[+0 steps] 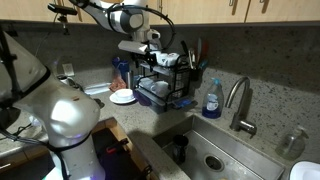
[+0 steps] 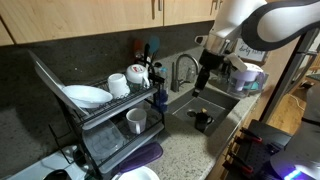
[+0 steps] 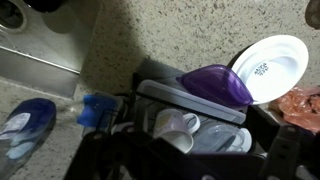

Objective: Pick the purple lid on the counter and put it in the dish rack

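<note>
The purple lid (image 3: 215, 85) leans at the edge of the black wire dish rack (image 3: 150, 95) on the side towards a white plate; in an exterior view the lid (image 2: 140, 157) sticks out of the rack's lower tier (image 2: 105, 125). My gripper (image 3: 198, 150) hovers in front of the rack with its dark fingers spread apart and nothing between them. It is apart from the lid. The gripper also shows in both exterior views (image 1: 143, 50) (image 2: 203, 85), high over the grey speckled counter (image 3: 150, 40).
A white plate (image 3: 270, 65) lies on the counter beside the rack. A mug (image 3: 175, 125) and dishes sit in the rack. A blue soap bottle (image 3: 30, 120) stands by the steel sink (image 1: 220, 150) and faucet (image 1: 238, 100). Cabinets hang overhead.
</note>
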You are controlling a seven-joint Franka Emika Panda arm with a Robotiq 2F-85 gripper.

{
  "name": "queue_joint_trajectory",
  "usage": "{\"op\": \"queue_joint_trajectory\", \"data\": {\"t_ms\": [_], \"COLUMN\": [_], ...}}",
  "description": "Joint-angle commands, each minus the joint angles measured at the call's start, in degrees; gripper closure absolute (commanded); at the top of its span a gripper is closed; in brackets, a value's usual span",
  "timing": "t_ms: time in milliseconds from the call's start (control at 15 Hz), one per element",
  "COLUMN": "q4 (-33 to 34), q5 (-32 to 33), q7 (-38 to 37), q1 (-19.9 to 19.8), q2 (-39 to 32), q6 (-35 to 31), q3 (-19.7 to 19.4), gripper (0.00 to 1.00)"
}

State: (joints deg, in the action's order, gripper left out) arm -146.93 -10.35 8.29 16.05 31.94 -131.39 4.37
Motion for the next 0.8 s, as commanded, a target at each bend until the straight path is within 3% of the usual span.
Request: {"op": "queue_joint_trajectory", "data": {"t_ms": [0, 533, 733], "q4": [-0.65, -1.73, -0.37], "q5": [-1.13, -1.92, -0.69], "q7": [1.35, 2.74, 3.19], "q1": [0.66, 2.05, 3.19], "q2": [-0.23, -0.56, -2.48], "q6": [-1.76, -3.55, -1.4], "q3": [0.37, 0.33, 2.27], "gripper": [0.0, 0.0, 0.0]}}
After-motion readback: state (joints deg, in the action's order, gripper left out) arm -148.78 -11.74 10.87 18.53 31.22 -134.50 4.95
